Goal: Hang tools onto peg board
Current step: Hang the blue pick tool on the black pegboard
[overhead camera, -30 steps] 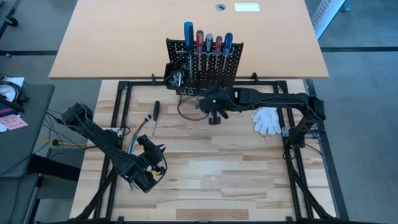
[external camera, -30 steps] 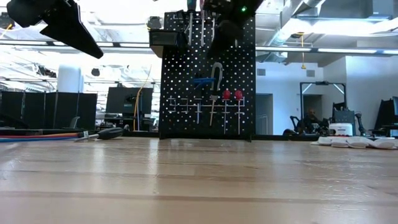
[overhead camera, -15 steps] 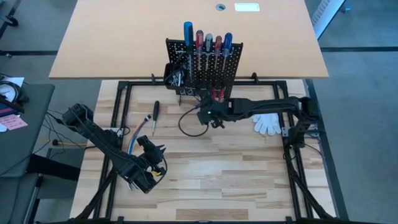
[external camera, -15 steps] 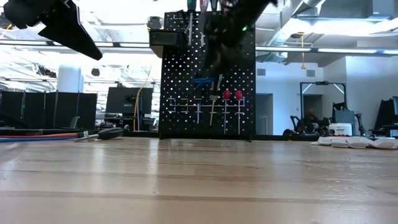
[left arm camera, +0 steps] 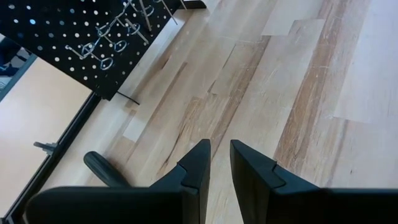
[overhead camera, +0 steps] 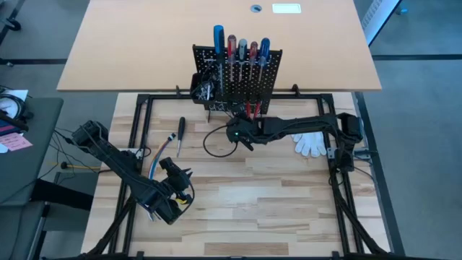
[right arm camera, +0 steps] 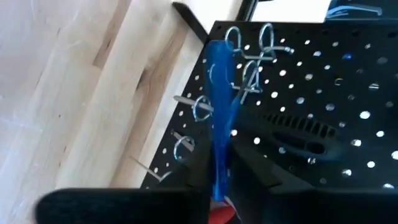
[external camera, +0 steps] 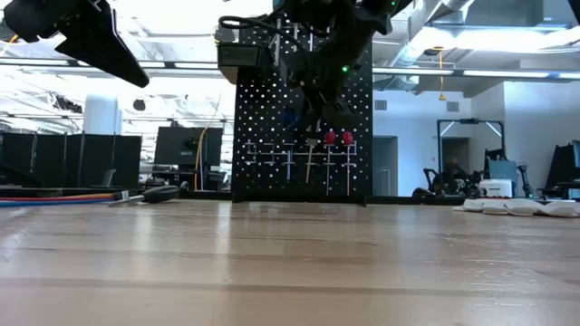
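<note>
Right gripper [overhead camera: 232, 134] near peg board [overhead camera: 238, 72], in front of blue-handled tool [right arm camera: 221, 118]. Left gripper [left arm camera: 219, 163] nearly together, empty. Screwdriver [overhead camera: 180, 134] left; white glove [overhead camera: 310, 140] right.

My two arms are dark, nearly black, built of blocky joint housings linked by slimmer tubes. Seen from above, a bundle of loose wires lies on the table beneath my left arm, among them blue, orange and white strands. My left hand [left arm camera: 217, 165] ends in two flat matte-black fingers [left arm camera: 196, 168] with angular, stepped outlines that taper to blunt tips. My right arm [overhead camera: 303, 124] is a long black link with a small green light glowing near its wrist, and the same green dot shows in the low view. My right hand [right arm camera: 227, 180] has the same black fingers, shown as dark wedges in its wrist view.
</note>
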Tool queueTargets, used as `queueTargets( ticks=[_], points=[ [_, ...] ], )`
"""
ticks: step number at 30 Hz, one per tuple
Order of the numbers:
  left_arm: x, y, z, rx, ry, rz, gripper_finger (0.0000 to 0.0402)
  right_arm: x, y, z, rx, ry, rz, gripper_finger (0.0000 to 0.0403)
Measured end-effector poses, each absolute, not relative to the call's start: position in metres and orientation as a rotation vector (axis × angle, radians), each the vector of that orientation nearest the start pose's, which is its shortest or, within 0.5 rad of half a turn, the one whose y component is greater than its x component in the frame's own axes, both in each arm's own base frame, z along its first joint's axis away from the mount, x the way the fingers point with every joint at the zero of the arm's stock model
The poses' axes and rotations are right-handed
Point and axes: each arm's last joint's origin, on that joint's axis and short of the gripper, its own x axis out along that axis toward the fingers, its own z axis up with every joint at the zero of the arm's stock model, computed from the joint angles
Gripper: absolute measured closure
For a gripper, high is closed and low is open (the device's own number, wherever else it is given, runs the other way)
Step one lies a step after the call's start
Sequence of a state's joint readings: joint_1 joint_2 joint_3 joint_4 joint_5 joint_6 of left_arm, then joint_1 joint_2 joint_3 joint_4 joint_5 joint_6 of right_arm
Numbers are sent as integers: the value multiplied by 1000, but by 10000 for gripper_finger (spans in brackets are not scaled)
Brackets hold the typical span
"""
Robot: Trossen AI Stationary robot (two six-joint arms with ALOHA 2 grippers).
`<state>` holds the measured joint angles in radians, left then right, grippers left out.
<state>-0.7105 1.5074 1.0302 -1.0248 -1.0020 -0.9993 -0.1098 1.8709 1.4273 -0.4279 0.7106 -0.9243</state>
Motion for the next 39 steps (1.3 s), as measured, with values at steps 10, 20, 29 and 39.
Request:
queueTargets(
  ticks=[10, 20, 29, 39],
  points=[
    [209, -147, 225, 221, 711, 641, 346, 387, -56, 271, -1047, 1075, -402, 380],
    [209, -148, 225, 217, 707, 640, 346, 383, -63, 318, -947, 1051, -411, 385],
    [209, -147, 225, 218, 705, 640, 346, 378, -66, 321, -820, 1067, -298, 386],
    [207, -143, 204, 373, 575, 669, 346, 372, -31, 328, -826, 1041, -219, 386]
  ],
)
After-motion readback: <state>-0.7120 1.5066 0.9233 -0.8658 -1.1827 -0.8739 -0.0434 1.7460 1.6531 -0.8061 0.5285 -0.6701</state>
